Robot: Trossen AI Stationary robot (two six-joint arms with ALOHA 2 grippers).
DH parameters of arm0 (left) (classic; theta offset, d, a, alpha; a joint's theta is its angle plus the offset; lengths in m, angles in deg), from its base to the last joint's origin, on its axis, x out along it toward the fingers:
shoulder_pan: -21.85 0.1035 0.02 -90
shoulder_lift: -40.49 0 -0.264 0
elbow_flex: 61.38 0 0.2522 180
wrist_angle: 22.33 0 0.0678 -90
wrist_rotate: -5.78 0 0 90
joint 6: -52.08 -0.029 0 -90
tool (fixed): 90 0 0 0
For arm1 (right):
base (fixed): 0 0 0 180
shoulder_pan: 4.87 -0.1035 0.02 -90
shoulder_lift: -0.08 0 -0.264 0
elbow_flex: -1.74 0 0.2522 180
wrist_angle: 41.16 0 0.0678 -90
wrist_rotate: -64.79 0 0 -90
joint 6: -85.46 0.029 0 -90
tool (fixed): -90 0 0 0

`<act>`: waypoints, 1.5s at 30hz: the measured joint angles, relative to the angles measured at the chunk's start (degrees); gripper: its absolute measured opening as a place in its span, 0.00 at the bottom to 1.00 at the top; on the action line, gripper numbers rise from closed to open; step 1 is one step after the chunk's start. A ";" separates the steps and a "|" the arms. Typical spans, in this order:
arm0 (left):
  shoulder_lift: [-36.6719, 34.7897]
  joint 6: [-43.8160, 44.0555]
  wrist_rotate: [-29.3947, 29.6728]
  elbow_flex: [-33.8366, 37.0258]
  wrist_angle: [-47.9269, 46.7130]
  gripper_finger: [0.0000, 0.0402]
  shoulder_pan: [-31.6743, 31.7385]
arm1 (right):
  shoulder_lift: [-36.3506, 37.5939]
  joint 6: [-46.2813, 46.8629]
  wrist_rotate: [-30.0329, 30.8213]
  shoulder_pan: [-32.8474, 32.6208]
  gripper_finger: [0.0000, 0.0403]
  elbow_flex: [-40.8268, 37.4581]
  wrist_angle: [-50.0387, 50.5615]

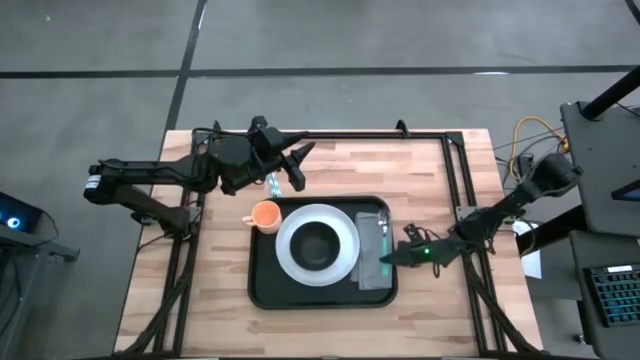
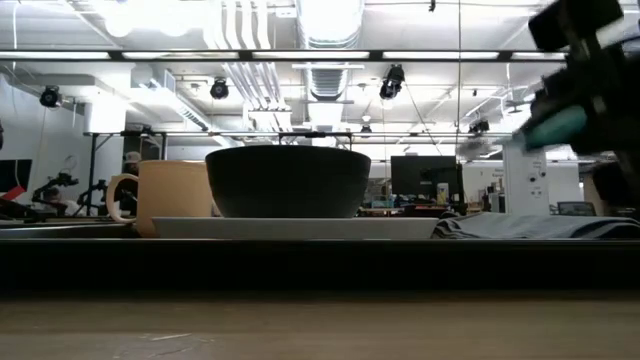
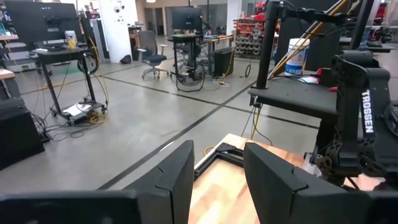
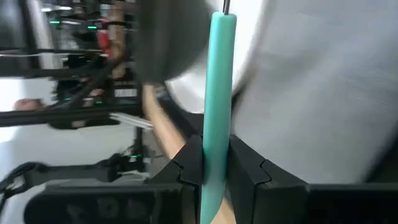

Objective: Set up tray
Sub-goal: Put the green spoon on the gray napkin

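Right gripper (image 1: 388,257): clamped on a teal-handled utensil (image 4: 217,93), over the grey napkin (image 1: 373,262) at the tray's right end.
Left gripper (image 1: 298,166): fingers apart, holding nothing, raised over the table's far edge, well apart from the tray.
Tray (image 1: 262,290): black, mid-table, directly under the right gripper.
Tray contents: white plate (image 1: 290,262) with dark bowl (image 1: 318,243), left of the right gripper.
Orange mug (image 1: 265,215): at the tray's far left corner, near the left gripper.
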 joint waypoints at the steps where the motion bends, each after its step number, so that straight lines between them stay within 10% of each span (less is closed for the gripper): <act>1: 0.00 0.00 0.00 0.03 0.02 0.30 0.00 | -1.22 1.21 -0.46 -0.25 0.08 -0.23 -0.25; 26: -0.37 4.15 -1.81 -0.31 -0.42 0.30 -0.52 | -13.44 20.05 -3.29 -1.80 0.08 -2.03 -12.20; 45: -0.37 4.13 -3.30 -0.31 -0.37 0.30 -0.50 | -19.29 14.56 -8.78 1.43 0.08 -2.89 -18.03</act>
